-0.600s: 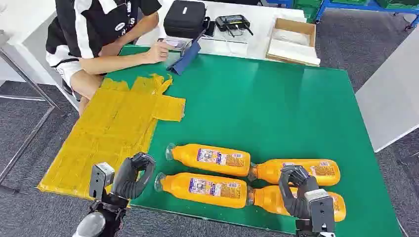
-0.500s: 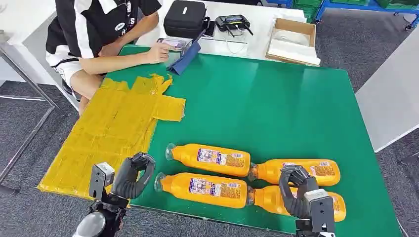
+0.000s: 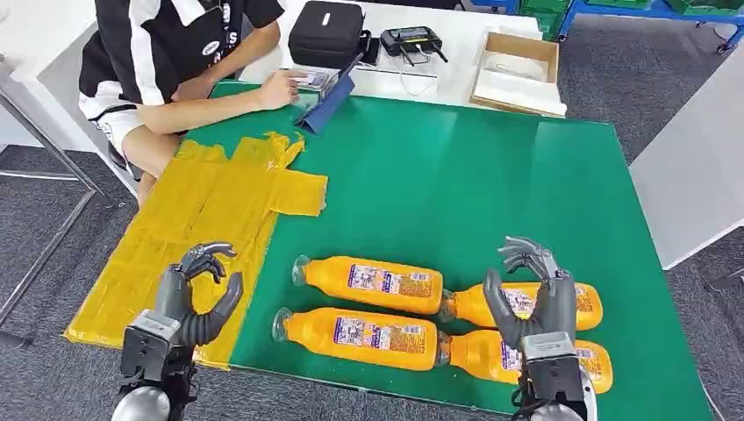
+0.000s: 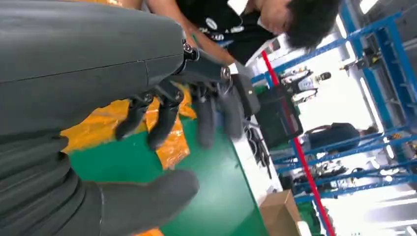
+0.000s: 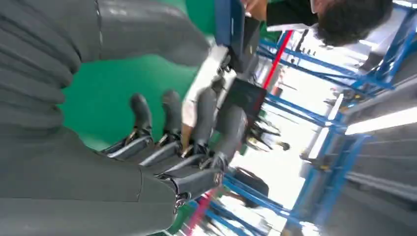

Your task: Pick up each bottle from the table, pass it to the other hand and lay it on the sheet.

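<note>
Several orange bottles lie on their sides on the green table (image 3: 474, 175), in two rows near its front edge. The two left ones (image 3: 377, 282) (image 3: 360, 331) are fully seen. My right hand (image 3: 531, 294) is raised with fingers spread over the two right bottles (image 3: 583, 303) (image 3: 478, 353), holding nothing and partly hiding them. My left hand (image 3: 197, 294) is open above the near edge of the yellow sheet (image 3: 202, 219), left of the bottles. The left wrist view shows the left hand (image 4: 162, 108) with fingers apart over the sheet (image 4: 172, 142). The right wrist view shows the right hand (image 5: 172, 128) open.
A person (image 3: 175, 61) sits at the table's far left corner, one forearm resting near a blue stand (image 3: 326, 103). Behind are a black case (image 3: 327, 32), a controller (image 3: 412, 39) and a cardboard box (image 3: 518, 74). A white table (image 3: 693, 175) stands at the right.
Both hands were curled in before; now their fingers are spread and both hands have lifted and reached a little farther forward. The bottles have not moved.
</note>
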### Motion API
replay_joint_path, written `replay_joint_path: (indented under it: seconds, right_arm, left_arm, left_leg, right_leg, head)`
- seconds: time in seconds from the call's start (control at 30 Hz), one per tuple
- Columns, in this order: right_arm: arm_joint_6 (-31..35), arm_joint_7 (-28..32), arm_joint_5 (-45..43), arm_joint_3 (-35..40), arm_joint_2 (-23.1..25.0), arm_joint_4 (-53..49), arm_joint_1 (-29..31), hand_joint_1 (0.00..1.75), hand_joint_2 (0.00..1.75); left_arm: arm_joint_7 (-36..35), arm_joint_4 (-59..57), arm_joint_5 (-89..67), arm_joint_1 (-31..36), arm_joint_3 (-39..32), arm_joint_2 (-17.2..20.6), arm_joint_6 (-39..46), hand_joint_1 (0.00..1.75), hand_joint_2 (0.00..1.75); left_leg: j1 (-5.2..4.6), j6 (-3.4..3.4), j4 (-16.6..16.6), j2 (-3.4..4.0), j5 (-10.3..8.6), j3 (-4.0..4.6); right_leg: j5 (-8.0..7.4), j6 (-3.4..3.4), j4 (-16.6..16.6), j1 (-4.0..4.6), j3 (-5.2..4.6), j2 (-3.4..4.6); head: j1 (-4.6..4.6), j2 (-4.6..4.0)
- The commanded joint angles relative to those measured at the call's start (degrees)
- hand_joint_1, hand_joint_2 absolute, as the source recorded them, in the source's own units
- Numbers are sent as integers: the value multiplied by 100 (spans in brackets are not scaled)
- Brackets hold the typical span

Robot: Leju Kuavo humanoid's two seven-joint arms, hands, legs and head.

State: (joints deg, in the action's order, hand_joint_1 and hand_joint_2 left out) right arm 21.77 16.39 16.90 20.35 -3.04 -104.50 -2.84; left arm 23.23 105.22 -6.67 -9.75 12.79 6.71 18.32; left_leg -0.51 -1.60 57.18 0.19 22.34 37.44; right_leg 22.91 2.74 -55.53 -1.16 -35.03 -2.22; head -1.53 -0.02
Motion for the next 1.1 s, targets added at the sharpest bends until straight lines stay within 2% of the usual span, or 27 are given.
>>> replay_joint_path:
  seconds: [0.03, 0.2, 0.27, 0.3, 0.43, 0.5, 0.57, 0.67, 0.9, 1.1]
  right_arm:
    - [-70, -285, 877, 328, -160, 228, 702, 0, 175]
    - [-194, -657, 1832, 524, -278, 517, 1008, 0, 175]
    - [-192, -662, 1841, 535, -256, 567, 1067, 0, 175]
    - [-192, -662, 1841, 535, -256, 567, 1067, 0, 175]
    - [-527, -1126, 3187, 985, -454, 1154, 1697, 0, 175]
    - [-1132, -1229, 3230, 1283, -485, 1587, 2155, 0, 175]
    - [-1456, -1295, 3436, 1558, -479, 2008, 2533, 0, 175]
    - [-1664, -1265, 3539, 1823, -404, 2497, 2862, 0, 175]
    - [-1930, -1252, 3603, 2179, -338, 3236, 3307, 0, 175]
    - [-2161, -1111, 3297, 2463, -101, 4019, 3600, 0, 175]
  left_arm:
    - [55, -75, 32, 62, -290, -231, -124, 0, 175]
    - [-1, -110, 33, 100, -356, -304, -314, 0, 175]
    - [-6, -125, 33, 126, -361, -320, -325, 0, 175]
    - [-6, -125, 33, 126, -361, -320, -325, 0, 175]
    - [-29, -150, 156, 260, -430, -418, -512, 0, 175]
    - [-74, -149, 172, 356, -460, -424, -643, 0, 175]
    - [-119, -146, 219, 420, -502, -434, -752, 0, 175]
    - [-134, -144, 245, 473, -495, -432, -864, 0, 175]
    - [-143, -131, 295, 491, -512, -419, -923, 0, 175]
    - [-141, -208, 346, 663, -344, -375, -980, 0, 175]
  left_leg:
    - [4, 8, 0, 4, 5, -16]
    - [7, 11, 1, 10, 13, -30]
    - [4, 7, -2, 7, 6, -15]
    - [8, 13, 1, 11, 17, -38]
    - [7, 9, 0, 5, 8, -21]
    - [8, 13, 3, 23, 15, -36]
    - [6, 8, 0, 20, 5, -15]
    - [9, 15, 2, 22, 12, -41]
    - [10, 8, 2, 11, 7, -38]
    - [11, 10, 0, 4, 4, -34]
  right_leg:
    - [4, -10, 3, 2, 15, 15]
    - [8, -11, 4, 4, 30, 27]
    - [2, -8, 5, 2, 16, 19]
    - [11, -14, 5, 5, 39, 30]
    - [4, -10, 6, 4, 22, 20]
    - [4, -14, 4, 5, 34, 43]
    - [-5, -8, 4, 5, 13, 34]
    - [3, -17, 4, 6, 38, 44]
    - [6, -12, 2, 7, 42, 28]
    - [5, -13, 2, 8, 40, 21]
  head:
    - [0, 0]
    - [-2, 0]
    - [-2, 0]
    - [0, 0]
    - [0, 0]
    - [0, 0]
    - [-2, 0]
    - [-2, 0]
    - [0, 0]
    - [0, 0]
